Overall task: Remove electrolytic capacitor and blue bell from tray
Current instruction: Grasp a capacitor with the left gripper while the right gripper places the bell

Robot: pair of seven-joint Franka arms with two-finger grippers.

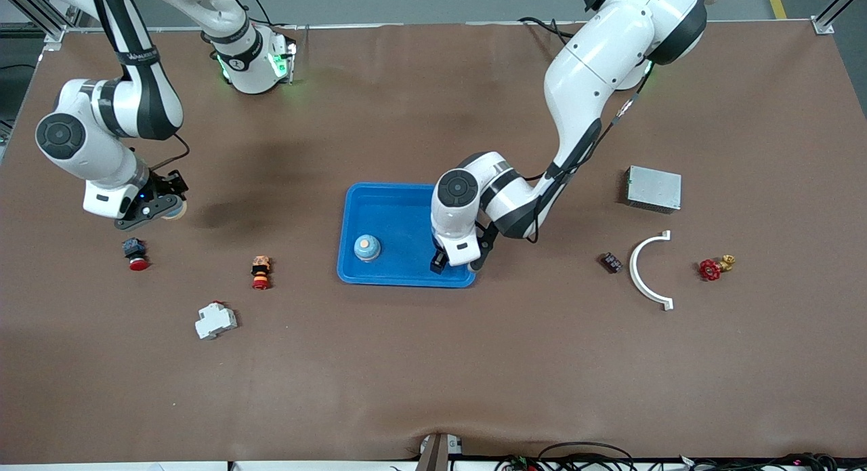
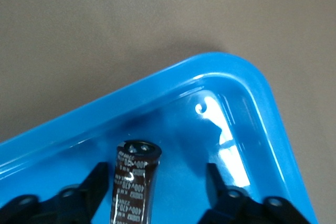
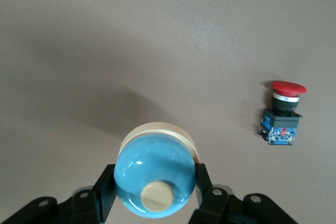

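Observation:
A blue tray point(image 1: 389, 213) lies mid-table, with a blue bell point(image 1: 366, 248) standing in it. My left gripper point(image 1: 443, 262) is low over the tray's corner toward the left arm's end. In the left wrist view the gripper point(image 2: 156, 169) is open, and a dark capacitor point(image 2: 134, 179) lies on the tray floor point(image 2: 178, 192) between its fingers, close to one of them. My right gripper point(image 1: 159, 210) is over bare table at the right arm's end. It is shut on a second blue bell point(image 3: 152, 174) with a cream button, and this bell also shows in the front view point(image 1: 177, 211).
A red push button point(image 1: 135, 253) sits on the table by the right gripper and also shows in the right wrist view point(image 3: 282, 114). An orange-red button point(image 1: 261, 272) and a white breaker point(image 1: 215, 320) lie nearer the camera. A metal box point(image 1: 653, 188), a white arc point(image 1: 643, 271), a small dark part point(image 1: 611, 261) and a red valve point(image 1: 712, 268) lie toward the left arm's end.

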